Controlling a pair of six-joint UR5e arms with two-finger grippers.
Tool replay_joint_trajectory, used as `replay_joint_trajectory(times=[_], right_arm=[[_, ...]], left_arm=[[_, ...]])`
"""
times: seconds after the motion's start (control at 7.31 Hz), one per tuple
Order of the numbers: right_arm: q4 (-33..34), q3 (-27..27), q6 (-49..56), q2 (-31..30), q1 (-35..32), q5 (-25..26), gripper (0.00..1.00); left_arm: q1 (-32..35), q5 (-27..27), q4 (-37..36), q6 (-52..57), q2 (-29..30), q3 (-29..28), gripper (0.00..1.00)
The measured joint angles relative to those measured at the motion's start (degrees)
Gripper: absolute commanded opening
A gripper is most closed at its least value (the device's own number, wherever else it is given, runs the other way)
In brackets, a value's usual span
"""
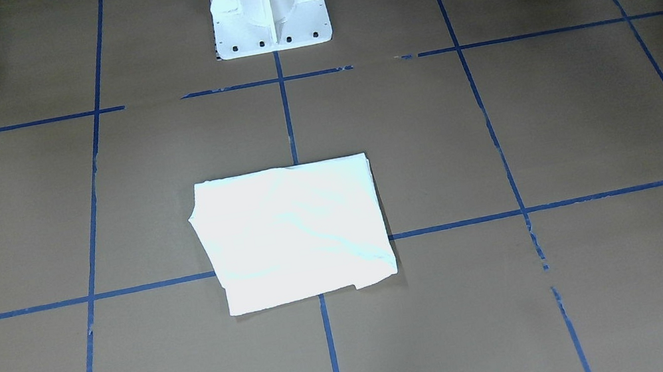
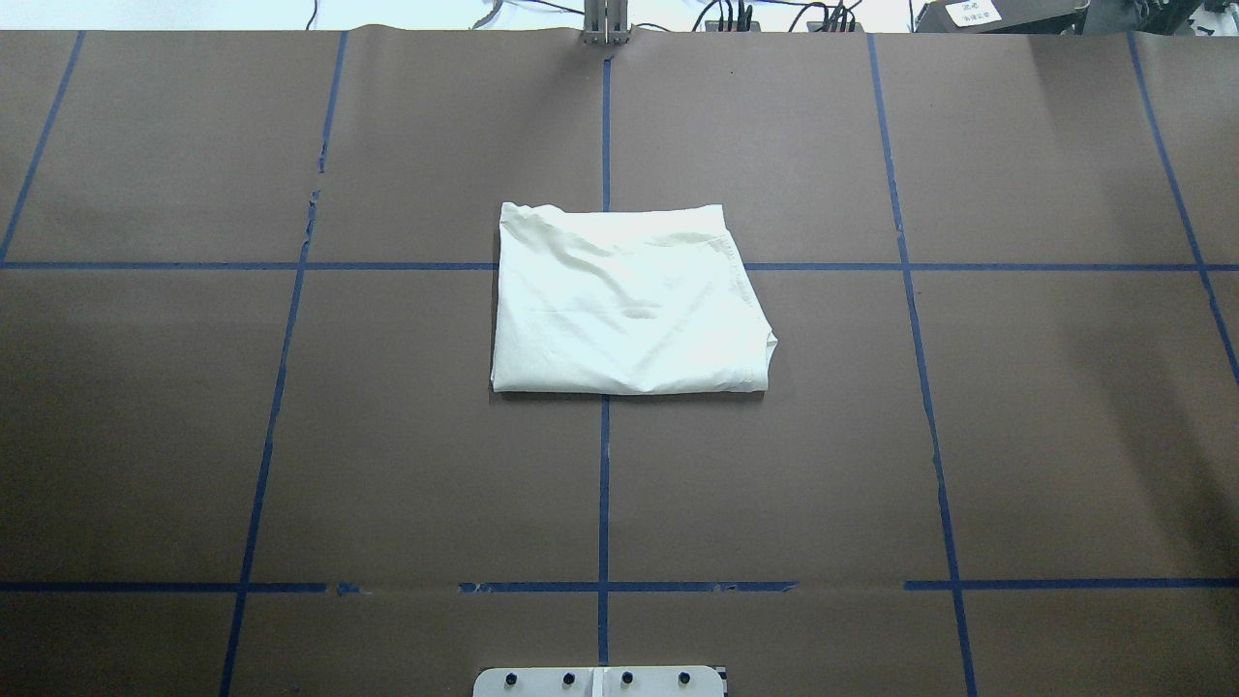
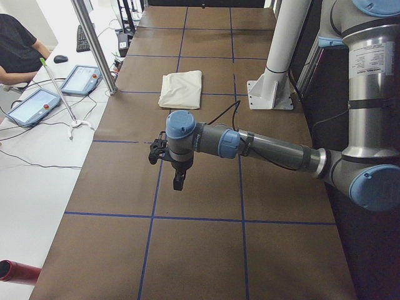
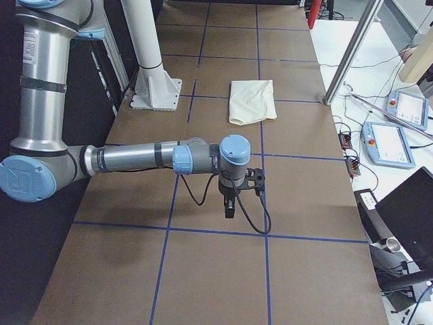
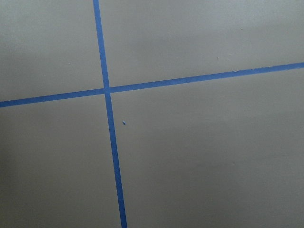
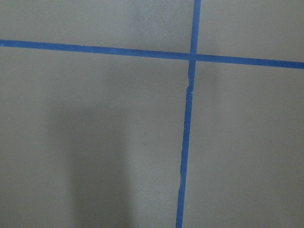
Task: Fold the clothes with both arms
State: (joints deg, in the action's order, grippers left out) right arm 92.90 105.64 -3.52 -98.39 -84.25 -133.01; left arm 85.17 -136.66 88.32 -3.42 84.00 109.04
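Left end effector (image 3: 177, 182) above table (image 3: 206, 244), folded T-shirt (image 2: 624, 300) well apart

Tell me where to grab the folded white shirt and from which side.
Probably at the two corners of the edge nearest the robot, coming down from above on the robot's side. The folded white shirt lies flat on the table, so only its edges offer a pinch, and that near edge looks thickest, with a shadow under it.
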Motion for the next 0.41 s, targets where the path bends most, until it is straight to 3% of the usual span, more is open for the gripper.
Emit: replay_joint_trajectory(times=[0.41], right_arm=[[0.0,0.3,0.0,0.1,0.0,-0.2,1.0]], left_arm=[[0.0,0.0,-0.1,0.0,0.1,0.5,1.0]])
